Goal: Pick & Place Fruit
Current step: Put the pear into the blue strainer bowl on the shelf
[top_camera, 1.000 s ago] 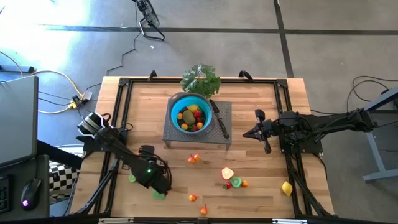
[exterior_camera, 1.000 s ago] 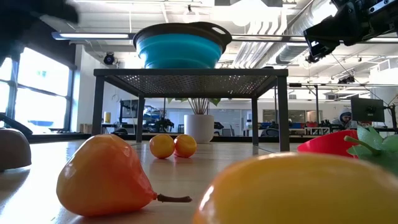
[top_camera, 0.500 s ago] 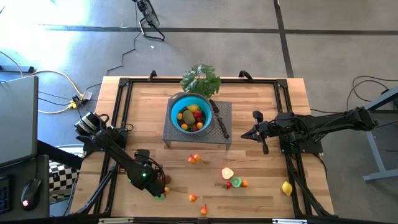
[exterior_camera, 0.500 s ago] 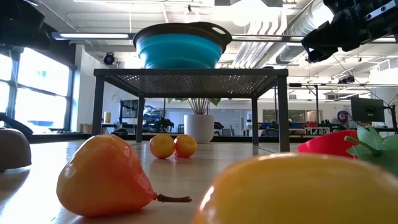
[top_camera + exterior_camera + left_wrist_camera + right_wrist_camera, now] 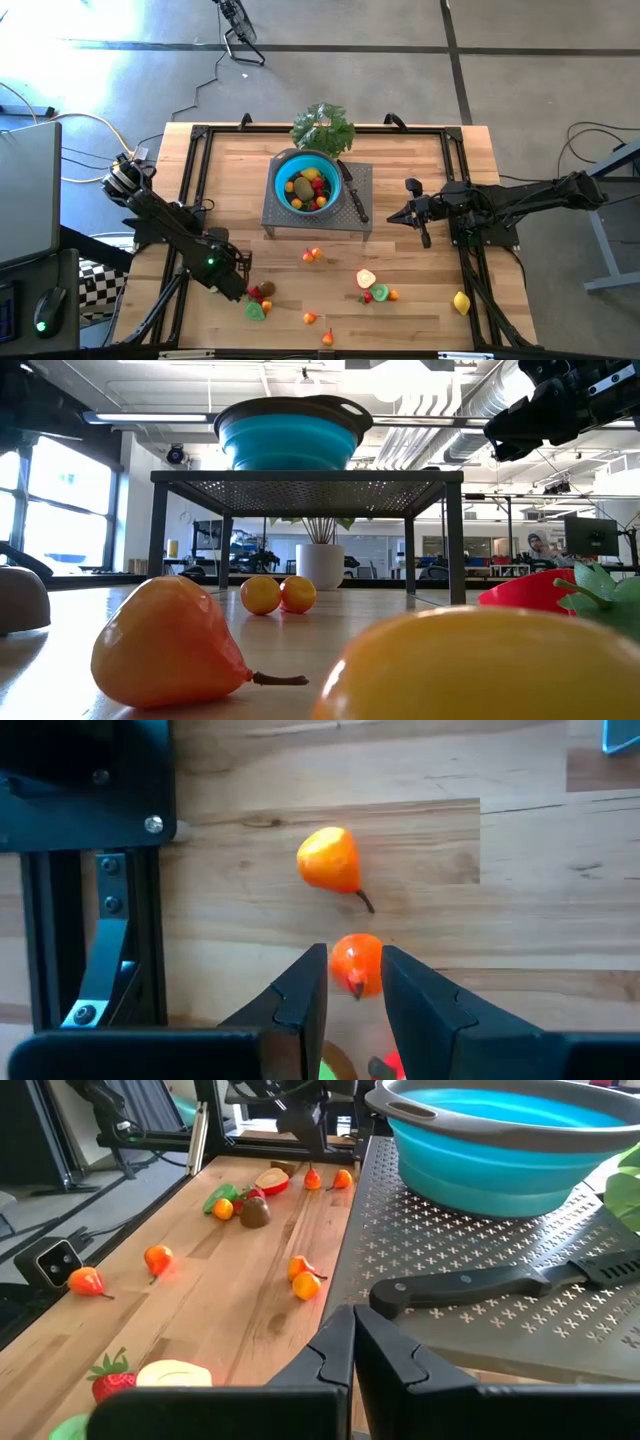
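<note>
Only the left wrist view shows the left hand (image 5: 353, 982) part open above a small orange fruit (image 5: 355, 963).

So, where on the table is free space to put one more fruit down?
Bare wood lies on the left between the metal rack and the table's left frame rail, and on the right around the shut right gripper. It is crowded near the front edge: the left gripper, a green slice, the orange pear and a strawberry.

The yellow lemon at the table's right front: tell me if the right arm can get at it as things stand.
Probably yes. The lemon lies alone on bare wood beside the right arm's base, nothing over it; the right gripper, shut, hovers beside the mesh stand.
</note>
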You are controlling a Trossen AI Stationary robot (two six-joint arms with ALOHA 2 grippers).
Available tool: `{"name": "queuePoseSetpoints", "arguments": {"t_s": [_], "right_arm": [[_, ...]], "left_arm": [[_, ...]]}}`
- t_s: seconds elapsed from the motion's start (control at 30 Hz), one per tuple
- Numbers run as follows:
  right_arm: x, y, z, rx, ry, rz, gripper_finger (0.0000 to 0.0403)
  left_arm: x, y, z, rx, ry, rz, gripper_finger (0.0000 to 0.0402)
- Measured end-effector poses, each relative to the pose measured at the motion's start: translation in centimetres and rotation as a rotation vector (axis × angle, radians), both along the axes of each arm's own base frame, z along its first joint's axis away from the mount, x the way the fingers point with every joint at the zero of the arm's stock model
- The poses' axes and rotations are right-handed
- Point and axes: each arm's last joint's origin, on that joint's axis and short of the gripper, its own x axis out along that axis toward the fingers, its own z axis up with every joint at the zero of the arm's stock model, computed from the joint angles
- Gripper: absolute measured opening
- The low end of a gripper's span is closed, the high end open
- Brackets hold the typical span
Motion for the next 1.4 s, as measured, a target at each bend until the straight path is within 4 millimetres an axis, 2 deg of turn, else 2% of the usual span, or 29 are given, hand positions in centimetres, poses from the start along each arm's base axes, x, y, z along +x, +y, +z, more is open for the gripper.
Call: {"name": "queuePoseSetpoints", "arguments": {"t_s": [0.33,0.73,0.9,1.1,1.4], "right_arm": [[0.0,0.0,0.0,0.0,0.001,0.0,0.0003],[0.0,0.0,0.0,0.0,0.001,0.0,0.0003],[0.0,0.0,0.0,0.0,0.002,0.001,0.0003],[0.0,0.0,0.0,-0.001,0.001,0.001,0.0003],[0.0,0.0,0.0,0.002,0.002,0.0,0.0003]], "left_arm": [[-1.5,1.3,-1.7,-0.035,-0.036,0.019,0.0093],[-3.8,3.3,-1.4,-0.099,-0.106,0.019,0.0093],[-4.0,3.5,-1.2,-0.104,-0.111,0.017,0.0093],[-4.0,3.5,-1.2,-0.1,-0.095,-0.075,0.0093],[-4.0,3.5,-1.2,-0.095,-0.098,-0.073,0.0093]]}}
